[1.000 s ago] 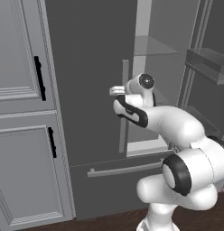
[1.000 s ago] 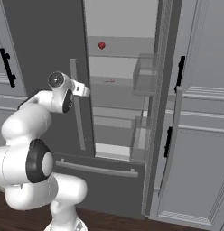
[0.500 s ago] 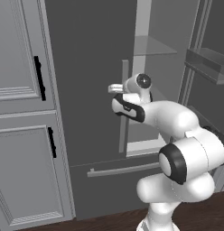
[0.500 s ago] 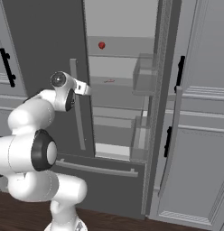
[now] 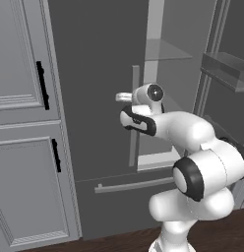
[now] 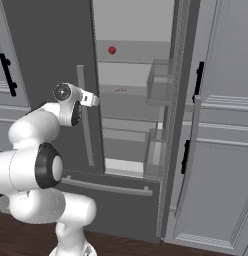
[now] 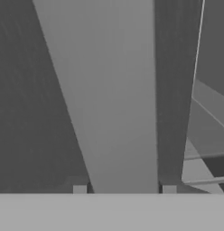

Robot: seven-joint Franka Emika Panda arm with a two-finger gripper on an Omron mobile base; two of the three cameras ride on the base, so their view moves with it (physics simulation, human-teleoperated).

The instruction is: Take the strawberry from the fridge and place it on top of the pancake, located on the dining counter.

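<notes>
Fridge (image 6: pixel 56 45) interior, strawberry (image 6: pixel 112 50) rounded, axis indiscernible

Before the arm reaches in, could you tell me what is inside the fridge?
A strawberry sits on an upper fridge shelf, a small pink item below. The left door hides the rest.

**Gripper parked on the fridge handle**

So the gripper (image 5: pixel 125 97) is up against the long vertical bar handle (image 5: pixel 134 118) of the fridge (image 5: pixel 94 74), looks clamped on it. Right of the gripper, the fridge stands open with a glass shelf (image 5: pixel 166 49) higher up. Well off to the gripper's left is a panelled cabinet (image 5: pixel 20 123) with black handles (image 5: pixel 43 84).
</notes>
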